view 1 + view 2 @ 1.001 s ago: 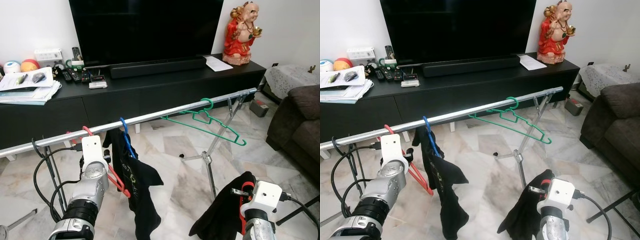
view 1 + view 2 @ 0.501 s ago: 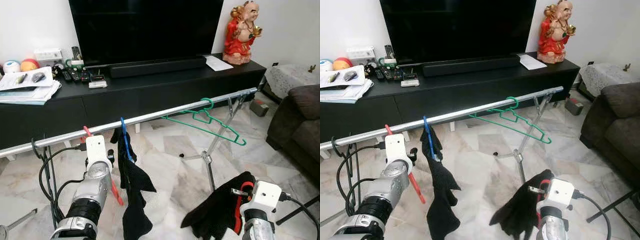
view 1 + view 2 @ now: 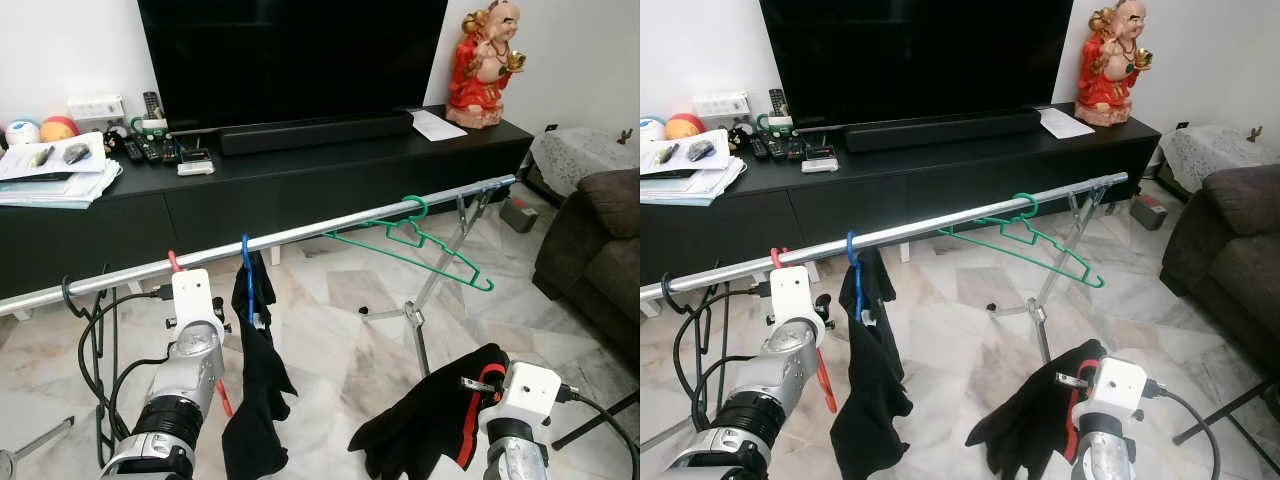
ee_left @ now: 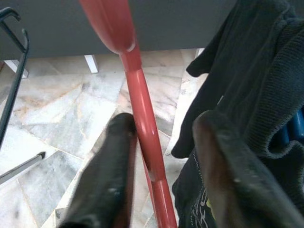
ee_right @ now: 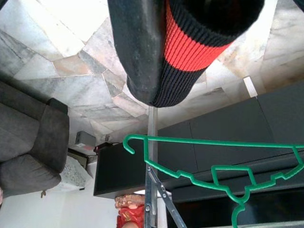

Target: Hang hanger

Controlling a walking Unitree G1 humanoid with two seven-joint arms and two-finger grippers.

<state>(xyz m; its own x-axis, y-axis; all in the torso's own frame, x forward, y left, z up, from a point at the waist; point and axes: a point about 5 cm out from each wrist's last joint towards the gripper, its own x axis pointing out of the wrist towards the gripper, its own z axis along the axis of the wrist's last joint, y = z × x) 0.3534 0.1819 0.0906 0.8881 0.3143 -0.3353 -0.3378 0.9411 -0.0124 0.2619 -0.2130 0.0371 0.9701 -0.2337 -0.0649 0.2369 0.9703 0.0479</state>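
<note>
1. Marble floor [image 3: 340,300] and a black TV console [image 3: 300,190] form your backdrop in the head views; a silver rail [image 3: 330,228] runs across in front of them. On it you see a green hanger [image 3: 420,245], bare, and a blue hanger [image 3: 247,280] carrying a black garment [image 3: 255,400].

2. Head views, your left side: the red hanger [image 3: 172,262] has its hook over the rail just beside the blue one, so judge the hooking as done or nearly so. The left claw [image 3: 200,340] sits right below it.

3. Left wrist view: the red hanger's shaft [image 4: 145,142] passes between the two black fingers [image 4: 109,190]. One finger touches it; the other stands apart, so read the claw as slack around the hanger, not clamped. Withdrawal is what remains.

4. Head views, your right side: the right claw [image 3: 490,420] holds low a dark garment with a red stripe [image 3: 440,430], well apart from the rail.

5. Right wrist view: a finger [image 5: 137,47] presses the black and red cloth [image 5: 199,38]; the green hanger [image 5: 213,166] hangs beyond.
</note>
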